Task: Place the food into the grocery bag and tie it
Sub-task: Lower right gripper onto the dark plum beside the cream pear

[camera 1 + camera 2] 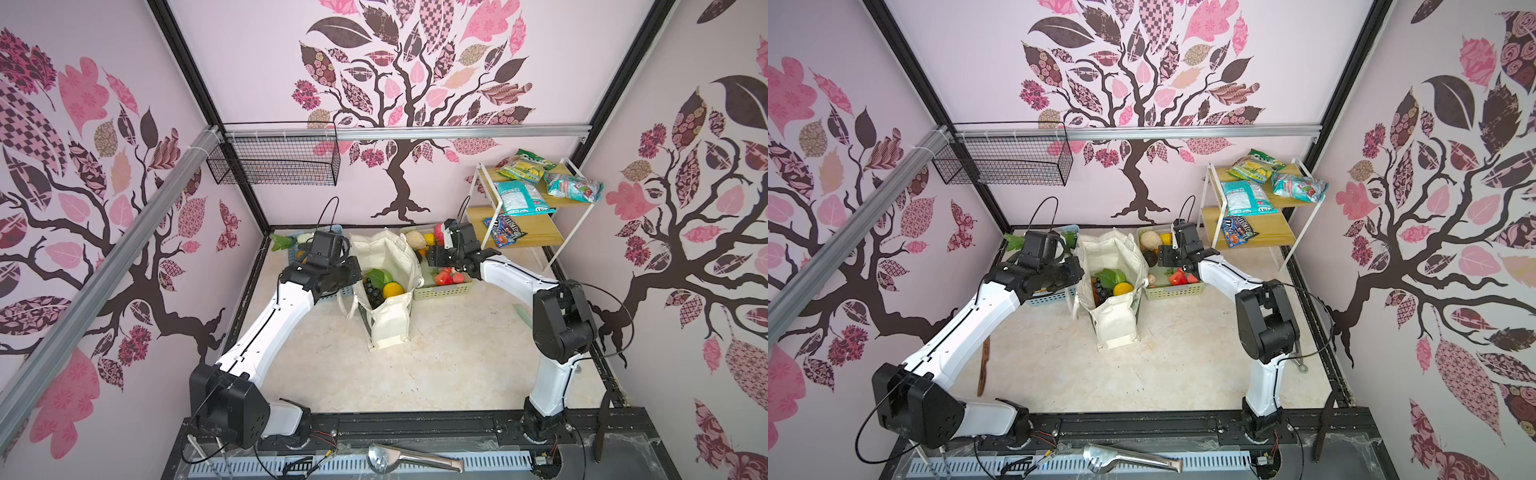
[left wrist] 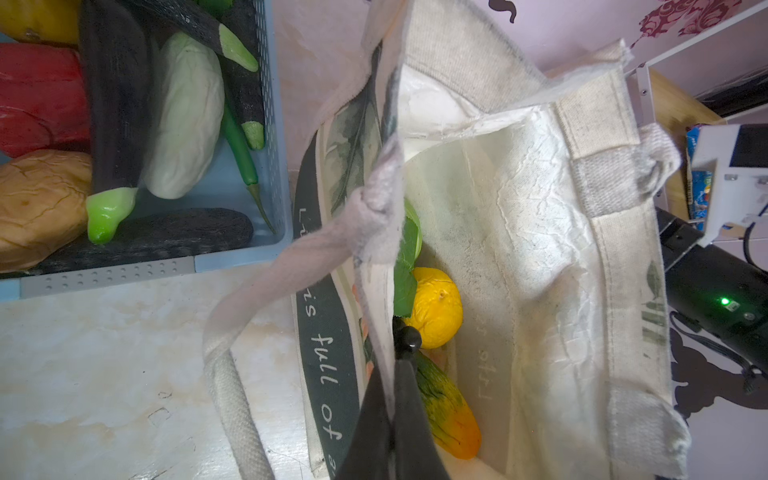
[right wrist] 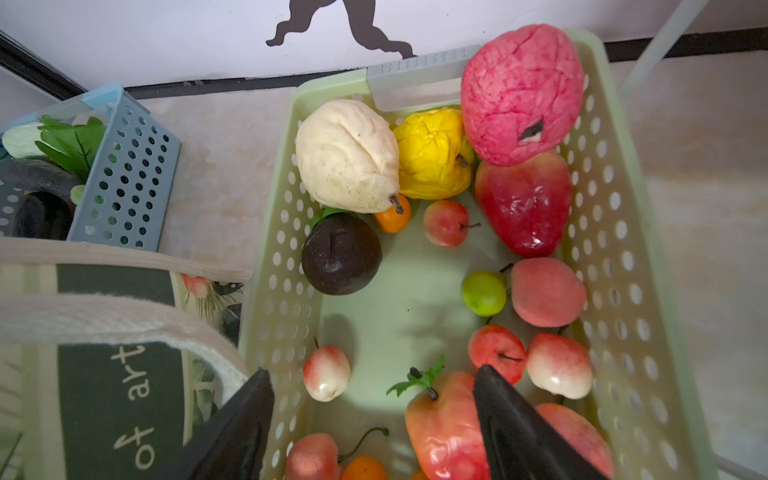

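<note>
Left claw (image 2: 394, 376): finger bases are running off the wrist picture's edge; in both top views its own wrist housing is covering it.
Blue basket (image 1: 1050, 297), at the grocery bag's (image 1: 1115, 328) 9 o'clock: left arm is covering most of it.
Food (image 2: 436, 307) in bag: cloth wall is hiding part.
Right claw (image 3: 372, 372): fingers are being cropped at the picture's edge.

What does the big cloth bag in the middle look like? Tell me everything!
The grocery bag is a boxy cream canvas tote with a dark green band lettered in white. It stands upright and open on the table, between the blue basket and the pale green basket. One strap handle droops down outside. Inside lie a yellow fruit, a green leaf and dark grapes. The left gripper is shut on its rim.
</note>
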`<state>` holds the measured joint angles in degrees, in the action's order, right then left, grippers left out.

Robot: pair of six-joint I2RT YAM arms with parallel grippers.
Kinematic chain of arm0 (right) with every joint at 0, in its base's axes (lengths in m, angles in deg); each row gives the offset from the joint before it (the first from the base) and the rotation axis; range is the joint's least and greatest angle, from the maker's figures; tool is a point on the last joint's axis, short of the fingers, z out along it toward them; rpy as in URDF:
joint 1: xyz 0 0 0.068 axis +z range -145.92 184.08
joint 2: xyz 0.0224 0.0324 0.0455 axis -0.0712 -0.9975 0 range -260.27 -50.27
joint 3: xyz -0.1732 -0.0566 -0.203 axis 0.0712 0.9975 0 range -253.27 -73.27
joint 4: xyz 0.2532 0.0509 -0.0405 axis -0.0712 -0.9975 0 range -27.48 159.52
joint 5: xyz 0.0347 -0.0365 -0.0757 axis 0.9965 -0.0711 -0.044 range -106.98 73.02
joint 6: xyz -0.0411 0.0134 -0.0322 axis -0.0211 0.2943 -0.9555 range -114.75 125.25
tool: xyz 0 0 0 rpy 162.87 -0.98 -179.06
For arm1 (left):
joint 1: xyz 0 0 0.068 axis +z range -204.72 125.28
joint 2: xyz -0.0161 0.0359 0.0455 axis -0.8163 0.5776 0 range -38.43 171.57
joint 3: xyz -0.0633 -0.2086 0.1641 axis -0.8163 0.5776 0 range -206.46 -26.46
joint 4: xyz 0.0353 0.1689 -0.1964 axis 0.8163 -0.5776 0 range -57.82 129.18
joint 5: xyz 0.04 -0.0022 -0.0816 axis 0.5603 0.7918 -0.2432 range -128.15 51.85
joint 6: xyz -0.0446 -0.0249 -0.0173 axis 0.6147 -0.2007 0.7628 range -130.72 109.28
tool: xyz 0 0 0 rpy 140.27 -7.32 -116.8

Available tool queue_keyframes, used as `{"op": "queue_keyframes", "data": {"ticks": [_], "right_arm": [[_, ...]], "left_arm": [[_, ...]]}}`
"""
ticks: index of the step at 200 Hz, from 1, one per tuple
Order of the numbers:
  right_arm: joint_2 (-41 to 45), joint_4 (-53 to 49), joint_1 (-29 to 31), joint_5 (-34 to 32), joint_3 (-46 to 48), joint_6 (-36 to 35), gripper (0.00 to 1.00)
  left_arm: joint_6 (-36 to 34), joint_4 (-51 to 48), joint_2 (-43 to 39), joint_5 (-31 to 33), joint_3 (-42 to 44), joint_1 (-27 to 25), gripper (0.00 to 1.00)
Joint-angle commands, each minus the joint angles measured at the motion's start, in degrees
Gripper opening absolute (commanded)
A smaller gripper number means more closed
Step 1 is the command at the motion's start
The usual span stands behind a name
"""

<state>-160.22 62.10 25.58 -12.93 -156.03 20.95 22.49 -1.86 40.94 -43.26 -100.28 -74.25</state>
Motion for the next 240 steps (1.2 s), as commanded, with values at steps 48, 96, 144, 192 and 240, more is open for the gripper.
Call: {"op": "queue_keyframes", "data": {"ticks": [48, 96, 144, 192, 240], "right_arm": [[-12.03, -0.04, -0.55, 4.17, -10.05, 4.45, 0.78], [-16.41, 0.76, -0.58, 6.24, -13.0, 7.76, 0.78], [-19.8, 1.52, -0.67, 7.95, -15.3, 12.12, 0.79], [-22.1, 3.97, -1.43, 9.78, -15.03, 17.49, 0.79], [-24.92, 7.6, -2.25, 14.78, -15.71, 24.01, 0.78]], "left_arm": [[-0.45, -1.81, 1.48, 0.97, -3.7, -0.93, 0.0], [-1.13, -2.21, 1.76, 1.87, -4.13, -0.95, 0.0], [-1.24, -2.37, 1.84, 1.37, -4.43, -0.93, 0.0], [-0.31, -1.41, 1.19, 0.7, -3.52, -1.26, 0.0], [0.36, -0.62, 1.83, -0.16, -4.03, -1.63, 0.0]]}}
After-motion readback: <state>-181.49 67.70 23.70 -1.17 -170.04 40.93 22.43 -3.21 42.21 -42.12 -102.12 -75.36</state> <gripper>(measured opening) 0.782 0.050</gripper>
